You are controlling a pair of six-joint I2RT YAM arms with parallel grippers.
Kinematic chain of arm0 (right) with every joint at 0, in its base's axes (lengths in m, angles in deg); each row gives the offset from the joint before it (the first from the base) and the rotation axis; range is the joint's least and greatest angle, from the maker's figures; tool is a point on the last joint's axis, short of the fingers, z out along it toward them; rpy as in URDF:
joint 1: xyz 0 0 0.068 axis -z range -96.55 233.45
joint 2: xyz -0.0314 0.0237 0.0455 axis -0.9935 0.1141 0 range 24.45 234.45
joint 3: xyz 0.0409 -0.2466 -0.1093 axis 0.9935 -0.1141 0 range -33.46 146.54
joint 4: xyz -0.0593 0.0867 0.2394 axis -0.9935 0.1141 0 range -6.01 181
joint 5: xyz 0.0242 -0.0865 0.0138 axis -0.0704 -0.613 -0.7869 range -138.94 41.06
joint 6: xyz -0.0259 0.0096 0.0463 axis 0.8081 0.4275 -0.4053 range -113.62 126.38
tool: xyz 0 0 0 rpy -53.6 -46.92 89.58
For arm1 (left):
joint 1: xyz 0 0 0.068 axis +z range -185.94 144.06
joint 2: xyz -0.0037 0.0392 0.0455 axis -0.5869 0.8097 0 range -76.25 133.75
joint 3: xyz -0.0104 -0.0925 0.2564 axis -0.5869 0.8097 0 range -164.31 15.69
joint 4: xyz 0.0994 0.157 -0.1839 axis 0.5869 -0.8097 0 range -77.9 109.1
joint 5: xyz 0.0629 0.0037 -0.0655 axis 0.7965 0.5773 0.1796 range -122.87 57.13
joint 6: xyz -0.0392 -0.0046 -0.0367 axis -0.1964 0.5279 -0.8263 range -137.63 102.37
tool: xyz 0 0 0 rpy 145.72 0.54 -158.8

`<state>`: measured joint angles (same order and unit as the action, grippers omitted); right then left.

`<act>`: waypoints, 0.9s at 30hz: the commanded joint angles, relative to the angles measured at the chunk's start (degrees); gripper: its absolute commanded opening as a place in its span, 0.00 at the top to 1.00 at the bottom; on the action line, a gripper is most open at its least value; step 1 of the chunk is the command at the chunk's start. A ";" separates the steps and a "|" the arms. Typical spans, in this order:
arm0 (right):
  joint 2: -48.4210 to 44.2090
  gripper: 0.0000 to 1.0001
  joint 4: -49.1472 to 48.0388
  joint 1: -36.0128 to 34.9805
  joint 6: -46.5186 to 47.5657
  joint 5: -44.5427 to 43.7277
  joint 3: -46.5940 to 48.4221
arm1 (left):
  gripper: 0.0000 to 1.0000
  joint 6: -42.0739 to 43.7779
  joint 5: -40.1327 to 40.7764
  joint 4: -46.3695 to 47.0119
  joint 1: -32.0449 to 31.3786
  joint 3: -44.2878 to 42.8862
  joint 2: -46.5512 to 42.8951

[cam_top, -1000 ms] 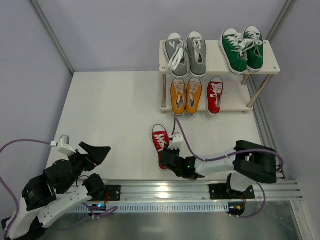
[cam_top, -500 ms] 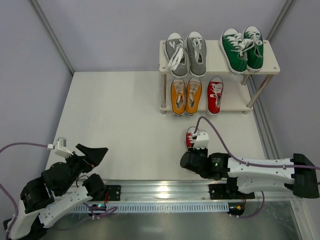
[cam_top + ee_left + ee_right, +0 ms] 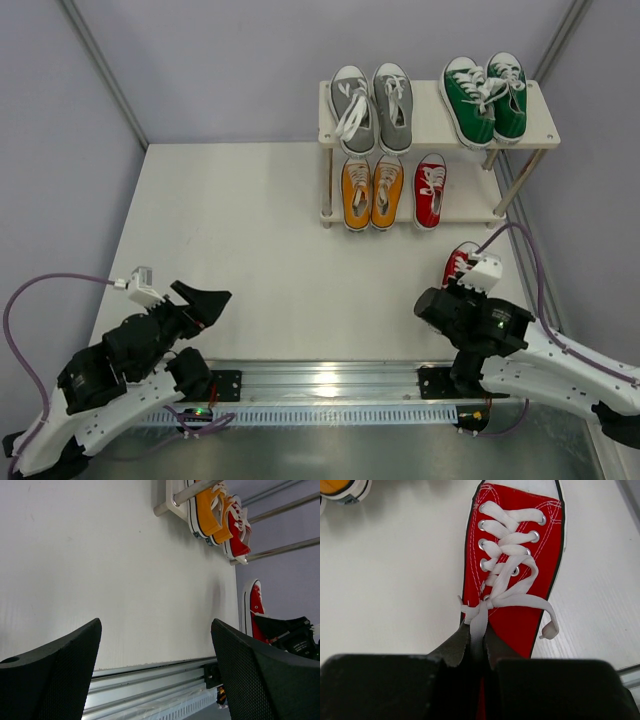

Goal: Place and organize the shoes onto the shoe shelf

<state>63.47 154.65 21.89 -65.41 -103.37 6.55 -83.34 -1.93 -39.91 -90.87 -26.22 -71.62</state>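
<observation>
The shoe shelf [image 3: 435, 130] stands at the back right with a grey pair [image 3: 372, 106] and a green pair [image 3: 485, 96] on top, and an orange pair [image 3: 371, 192] and one red shoe [image 3: 430, 189] on the lower board. My right gripper [image 3: 462, 283] is shut on the tongue and lace of the second red shoe [image 3: 515, 575], which shows in the top view [image 3: 460, 262] in front of the shelf's right end. My left gripper [image 3: 200, 303] is open and empty at the near left; its fingers [image 3: 55, 672] frame the bare table.
A metal rail [image 3: 400, 380] runs along the table's near edge. Grey walls and metal frame bars [image 3: 530, 250] stand close to the shelf's right side. In the left wrist view the orange pair [image 3: 210, 510] and both red shoes show far right.
My right gripper has carried the red shoe from the table's middle front to the right, toward the shelf's right end. The left arm has shifted slightly.
</observation>
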 commanded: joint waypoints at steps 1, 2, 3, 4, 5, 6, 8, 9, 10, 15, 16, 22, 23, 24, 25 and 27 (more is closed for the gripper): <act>-2.46 0.96 -8.81 4.42 11.71 -5.07 3.15 | 0.12 2.60 -1.14 6.87 0.36 0.34 4.07; -2.90 0.96 -11.91 7.39 15.94 -4.55 3.06 | 0.12 2.96 -1.40 7.67 0.36 0.34 4.86; -2.99 0.96 -14.90 9.07 24.77 -3.84 3.06 | 0.12 3.74 -1.67 8.28 0.27 0.43 5.30; -3.25 0.96 -22.06 11.18 29.73 -0.01 3.06 | 0.12 4.01 -2.19 9.60 0.36 0.51 6.53; -3.34 0.96 -26.05 17.20 34.56 2.99 2.97 | 0.12 4.27 -2.20 10.30 0.36 0.69 6.89; -3.25 0.96 -29.92 20.48 44.62 6.15 2.62 | 0.12 4.71 -2.46 11.01 0.36 1.13 7.24; -2.64 0.96 -38.98 28.30 51.62 17.27 2.18 | 0.12 5.24 -2.90 13.37 0.36 1.83 8.03; -2.29 0.96 -41.53 36.17 54.53 22.30 1.83 | 0.11 5.42 -3.08 14.17 0.27 2.44 8.21; -1.33 0.96 -45.48 39.73 58.91 25.75 1.74 | 0.11 5.59 -3.25 14.87 0.36 2.80 8.38; 5.52 0.96 -54.30 54.33 68.88 44.63 3.75 | 0.11 6.56 -3.43 20.67 0.27 4.55 10.40; 7.19 0.96 -55.87 57.31 70.11 47.11 4.54 | 0.11 7.17 -3.25 21.47 0.27 4.91 10.93; 17.48 0.96 -65.00 62.42 76.53 57.68 8.06 | 0.09 9.20 -2.38 28.75 0.36 6.84 14.79; 18.18 0.96 -66.33 63.31 77.23 57.69 8.24 | 0.08 9.63 -2.29 29.64 0.27 7.54 15.32; 19.84 0.96 -68.17 63.58 78.80 57.51 8.07 | 0.08 9.81 -2.20 30.69 0.27 7.98 15.76; 20.99 0.96 -70.37 64.02 79.08 57.60 8.15 | 0.08 10.08 -2.20 33.05 0.27 8.51 16.72; 23.19 0.96 -73.37 65.86 79.17 58.13 9.03 | 0.08 10.69 -2.29 35.52 0.36 9.91 17.78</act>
<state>85.94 96.20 85.69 9.14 -48.08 10.66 -75.04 -5.01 -12.63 -90.87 -17.76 -55.45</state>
